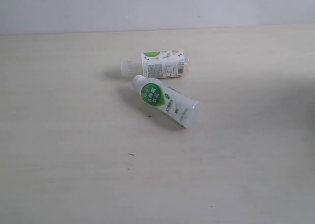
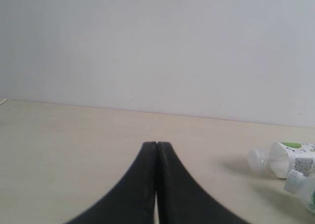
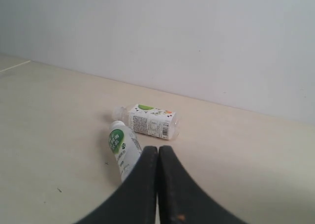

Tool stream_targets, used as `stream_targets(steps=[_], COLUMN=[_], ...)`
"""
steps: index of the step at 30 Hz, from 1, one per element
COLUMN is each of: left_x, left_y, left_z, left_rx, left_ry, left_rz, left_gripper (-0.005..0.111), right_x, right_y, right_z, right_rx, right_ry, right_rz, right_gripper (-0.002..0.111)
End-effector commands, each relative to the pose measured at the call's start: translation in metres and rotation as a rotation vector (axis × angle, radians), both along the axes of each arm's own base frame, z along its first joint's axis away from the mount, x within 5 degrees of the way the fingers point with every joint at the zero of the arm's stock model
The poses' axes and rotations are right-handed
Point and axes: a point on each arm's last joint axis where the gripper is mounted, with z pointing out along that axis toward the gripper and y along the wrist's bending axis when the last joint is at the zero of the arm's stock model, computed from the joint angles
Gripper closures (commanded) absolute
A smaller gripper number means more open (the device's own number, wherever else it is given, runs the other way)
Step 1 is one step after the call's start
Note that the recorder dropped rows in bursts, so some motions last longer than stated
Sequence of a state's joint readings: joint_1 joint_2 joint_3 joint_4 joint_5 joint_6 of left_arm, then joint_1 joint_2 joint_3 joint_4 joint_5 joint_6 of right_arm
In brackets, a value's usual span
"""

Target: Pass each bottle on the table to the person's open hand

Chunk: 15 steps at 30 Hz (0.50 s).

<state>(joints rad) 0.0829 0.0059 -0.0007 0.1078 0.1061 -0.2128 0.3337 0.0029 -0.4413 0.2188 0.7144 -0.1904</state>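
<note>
A: Where are the bottles?
B: Both lie on their sides on the tabletop (image 1: 74, 160); the white bottle (image 1: 165, 101) with the green logo is just beside the clear bottle (image 1: 162, 63) with the white-green label.
A: And the hands?
B: The fingers of the left hand (image 2: 156, 147) are pressed together, empty; the right hand (image 3: 157, 152) likewise, holding nothing.

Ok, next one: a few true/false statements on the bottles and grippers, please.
1. The white bottle and the clear bottle both lie on their sides on the table. True.
2. The left gripper is open. False: it is shut.
3. The right gripper is shut and holds nothing. True.
4. A hand holds the clear bottle. False: no hand shows; the bottle lies on the table.
</note>
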Motion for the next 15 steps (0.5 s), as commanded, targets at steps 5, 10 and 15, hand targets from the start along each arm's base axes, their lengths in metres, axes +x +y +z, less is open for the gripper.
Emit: stream_targets(steps=[5, 10, 15], left_x=[-0.0004, -0.0004, -0.0004], left_y=[-0.0002, -0.0002, -0.0002], left_z=[0.0007, 0.0007, 0.0007], left_rx=[0.003, 0.003, 0.003], left_ry=[-0.012, -0.012, -0.012], left_rz=[-0.003, -0.003, -0.003], left_gripper=[0.107, 0.107, 0.107], right_x=[0.0005, 0.0005, 0.0004], right_y=[0.0002, 0.0003, 0.0004], right_z=[-0.0008, -0.0008, -0.0007], right_rx=[0.006, 0.008, 0.01], right_ry=[-0.007, -0.007, -0.006], right_rz=[0.002, 0.003, 0.005], right_gripper=[0.108, 0.108, 0.108])
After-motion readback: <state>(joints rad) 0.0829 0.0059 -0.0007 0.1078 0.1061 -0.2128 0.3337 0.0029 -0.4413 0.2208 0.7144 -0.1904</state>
